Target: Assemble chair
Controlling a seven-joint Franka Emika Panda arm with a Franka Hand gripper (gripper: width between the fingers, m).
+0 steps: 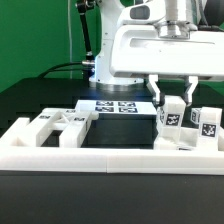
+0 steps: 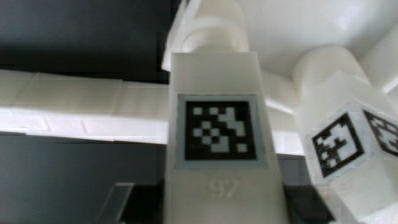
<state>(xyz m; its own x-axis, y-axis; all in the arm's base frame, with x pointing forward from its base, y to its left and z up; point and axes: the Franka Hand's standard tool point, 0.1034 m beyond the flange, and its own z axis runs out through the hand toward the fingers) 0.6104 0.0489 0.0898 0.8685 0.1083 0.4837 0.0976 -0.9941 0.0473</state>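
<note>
Showing a black tabletop (image 1: pixel 30 100) running back to a green curtain (image 1: pixel 30 30), both plain and even in tone. Presenting the chair as loose, chunky, matte white parts, each carrying small black-and-white square tags. Holding one upright tagged piece (image 1: pixel 172 115) in the gripper (image 1: pixel 172 100), toward the exterior view's right, with the jaws clenching on its two sides. Filling the middle of the wrist view with this same piece (image 2: pixel 222 110), its tag facing the camera. Standing just beside it, further toward the exterior view's right, two more tagged blocks (image 1: pixel 205 124), one of them appearing close alongside in the wrist view (image 2: pixel 347 135). Lying well apart, at the exterior view's left, a single frame, two long legs joined by a crosspiece. Enclosing all of these along the near edge and at both ends, a long low white barrier wall (image 1: pixel 100 158). Lying flat on the table behind the open middle ground, the marker board (image 1: pixel 115 107), bearing several tags. Rising behind that, the glossy white robot arm (image 1: pixel 140 50), its broad wrist housing hanging directly over the held piece. Leaving unclear whether that piece is resting on the table or hanging just above it.
</note>
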